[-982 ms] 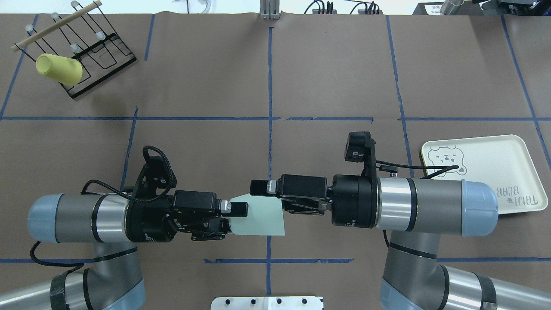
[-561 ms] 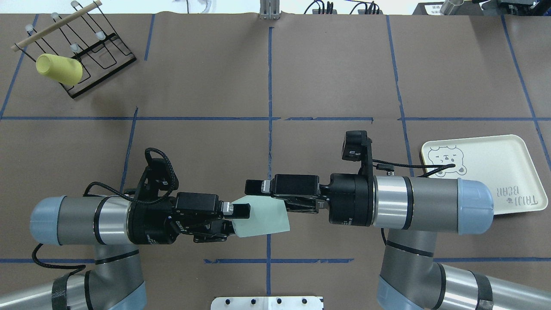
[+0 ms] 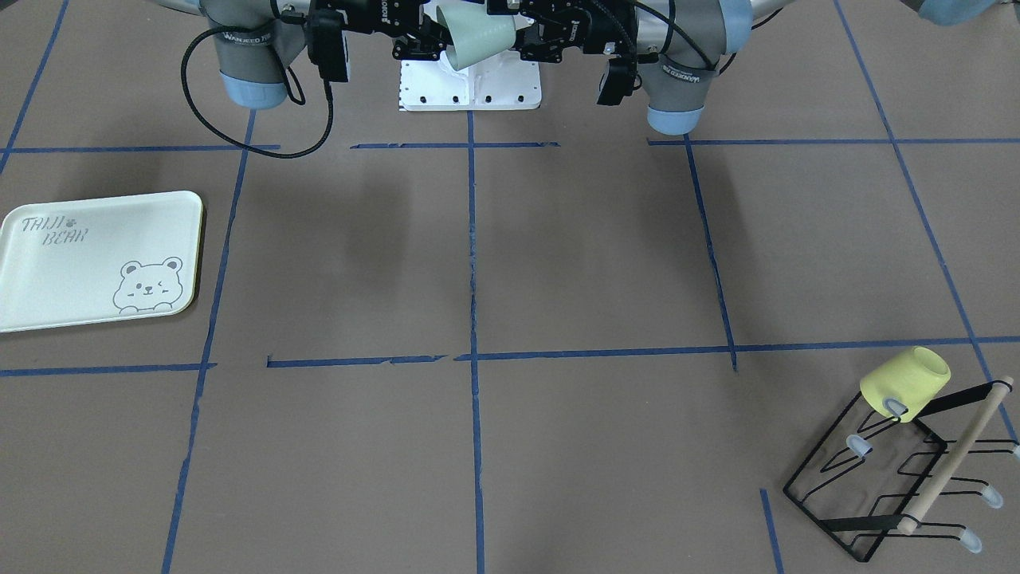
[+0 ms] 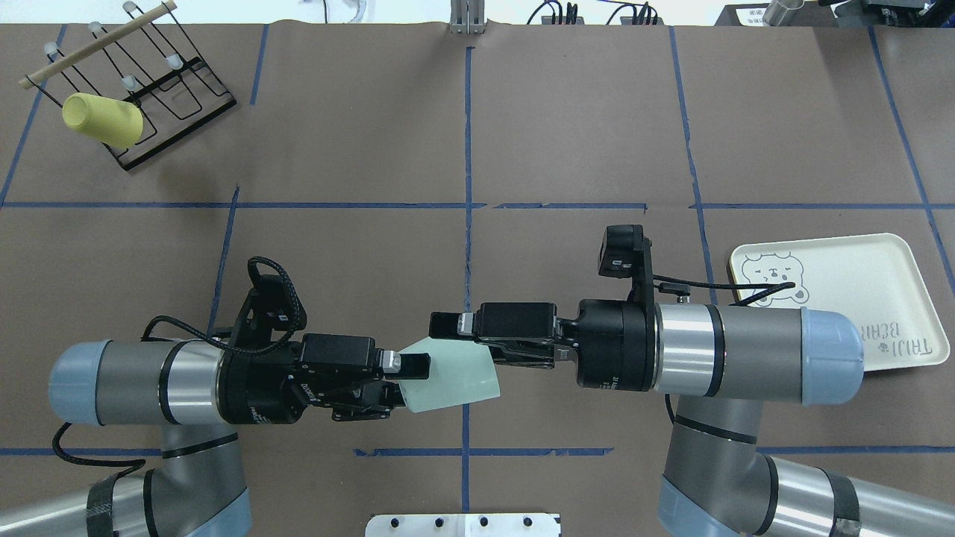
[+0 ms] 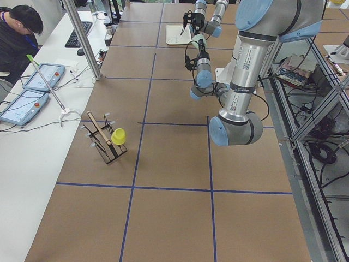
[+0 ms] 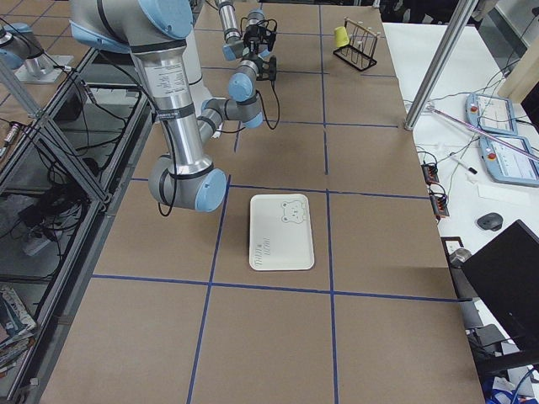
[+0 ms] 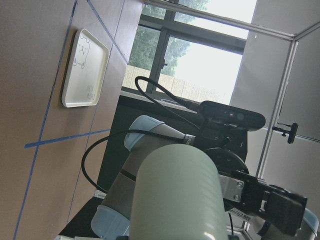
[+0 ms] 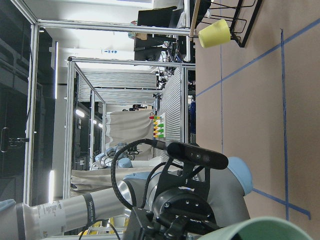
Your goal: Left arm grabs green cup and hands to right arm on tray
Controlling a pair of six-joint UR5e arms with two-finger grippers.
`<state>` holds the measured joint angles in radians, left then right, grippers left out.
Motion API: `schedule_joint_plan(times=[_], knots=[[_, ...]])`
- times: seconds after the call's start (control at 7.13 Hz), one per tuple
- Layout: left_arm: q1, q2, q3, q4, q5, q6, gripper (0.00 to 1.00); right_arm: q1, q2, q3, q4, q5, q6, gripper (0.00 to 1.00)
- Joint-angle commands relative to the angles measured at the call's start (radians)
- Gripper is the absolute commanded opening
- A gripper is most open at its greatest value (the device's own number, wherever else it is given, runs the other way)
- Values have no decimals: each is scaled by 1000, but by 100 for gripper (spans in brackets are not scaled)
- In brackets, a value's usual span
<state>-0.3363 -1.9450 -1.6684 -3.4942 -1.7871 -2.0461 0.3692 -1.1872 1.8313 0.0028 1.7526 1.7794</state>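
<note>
Pale green cup (image 4: pixel 451 377) lies sideways aloft, long axis and mouth toward the tray (image 4: pixel 858 283). Wrist level, the left gripper (image 4: pixel 414 380) pinches its base; the right gripper (image 4: pixel 448 343) sits at its rim, closure unclear.

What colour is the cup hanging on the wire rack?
Yellow. The cup shows best in the front-facing view.

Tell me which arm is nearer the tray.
Right. The right arm extends beside the tray, one joint overlapping the tray's near edge in the overhead view; the left arm is on the far side of the green cup from it.
</note>
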Motion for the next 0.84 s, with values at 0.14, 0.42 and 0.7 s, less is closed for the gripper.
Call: schedule_joint_plan(times=[0.14, 0.42, 0.7], knots=[[0, 3, -1, 0, 0, 0, 24, 0, -14, 0, 0, 2, 0, 56], [0, 3, -2, 0, 0, -2, 24, 2, -19, 0, 0, 4, -2, 32], [0, 3, -2, 0, 0, 0, 29, 2, -20, -3, -1, 4, -2, 0]])
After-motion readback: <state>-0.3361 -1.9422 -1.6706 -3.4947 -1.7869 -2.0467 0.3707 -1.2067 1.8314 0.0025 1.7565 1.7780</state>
